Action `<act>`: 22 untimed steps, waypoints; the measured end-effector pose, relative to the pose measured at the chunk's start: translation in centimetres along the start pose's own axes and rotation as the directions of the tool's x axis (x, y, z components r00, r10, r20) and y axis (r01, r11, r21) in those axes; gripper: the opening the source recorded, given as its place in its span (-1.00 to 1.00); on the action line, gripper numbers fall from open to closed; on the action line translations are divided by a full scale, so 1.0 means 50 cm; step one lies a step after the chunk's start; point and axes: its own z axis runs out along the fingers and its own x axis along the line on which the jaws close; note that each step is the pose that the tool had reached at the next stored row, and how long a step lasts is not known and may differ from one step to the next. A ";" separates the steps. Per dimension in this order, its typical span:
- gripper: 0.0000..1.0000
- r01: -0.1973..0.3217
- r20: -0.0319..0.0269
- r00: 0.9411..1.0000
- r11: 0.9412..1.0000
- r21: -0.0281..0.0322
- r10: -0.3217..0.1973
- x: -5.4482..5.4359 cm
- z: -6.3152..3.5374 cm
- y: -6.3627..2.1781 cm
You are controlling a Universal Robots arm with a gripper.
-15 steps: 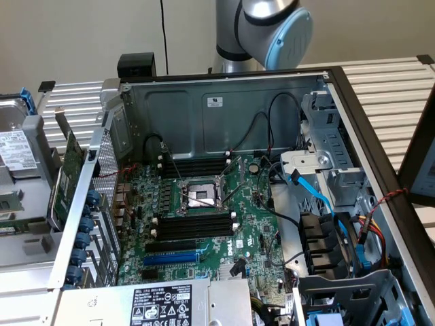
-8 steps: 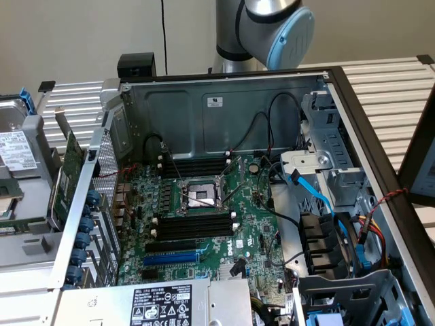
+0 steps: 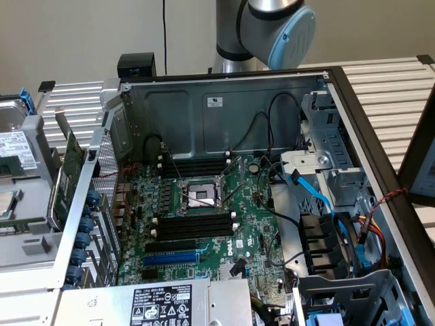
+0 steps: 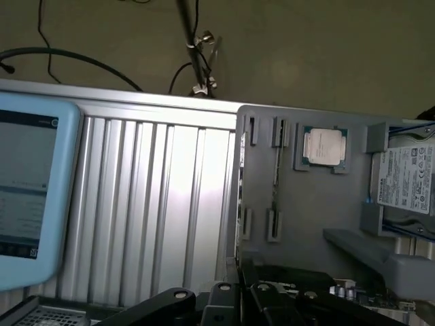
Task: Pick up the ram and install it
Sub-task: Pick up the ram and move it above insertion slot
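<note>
The ram (image 4: 276, 178) shows edge-on as a thin stick, standing between grey clips on a grey fixture (image 4: 306, 204). It sits beside a loose processor chip (image 4: 325, 148). My gripper (image 4: 262, 302) looks down on the fixture from a distance and is apart from the ram. Its black linkage is folded shut with nothing seen in it. In the exterior view the open computer case (image 3: 224, 102) shows the green motherboard (image 3: 245, 224). Empty black memory slots (image 3: 194, 226) lie on both sides of the processor socket (image 3: 199, 195).
A hard drive (image 4: 408, 178) lies in the fixture next to the processor. A light-blue tablet (image 4: 27, 197) rests on the ribbed aluminium table (image 4: 163, 204). Inside the case are loose black and blue cables (image 3: 309, 187), drive bays (image 3: 326, 238) and the power supply (image 3: 163, 304). The arm's joint (image 3: 282, 27) stands behind the case.
</note>
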 end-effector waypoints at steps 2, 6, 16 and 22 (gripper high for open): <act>-0.73 0.002 0.000 1.000 1.000 -0.005 -0.002 0.002 -0.011 -0.009; -0.73 0.007 0.001 1.000 1.000 -0.018 -0.007 0.004 -0.020 -0.029; -0.73 0.014 0.007 1.000 0.999 -0.050 -0.013 0.010 -0.035 -0.080; -0.73 0.018 0.034 0.999 0.999 -0.047 -0.017 0.017 -0.059 -0.101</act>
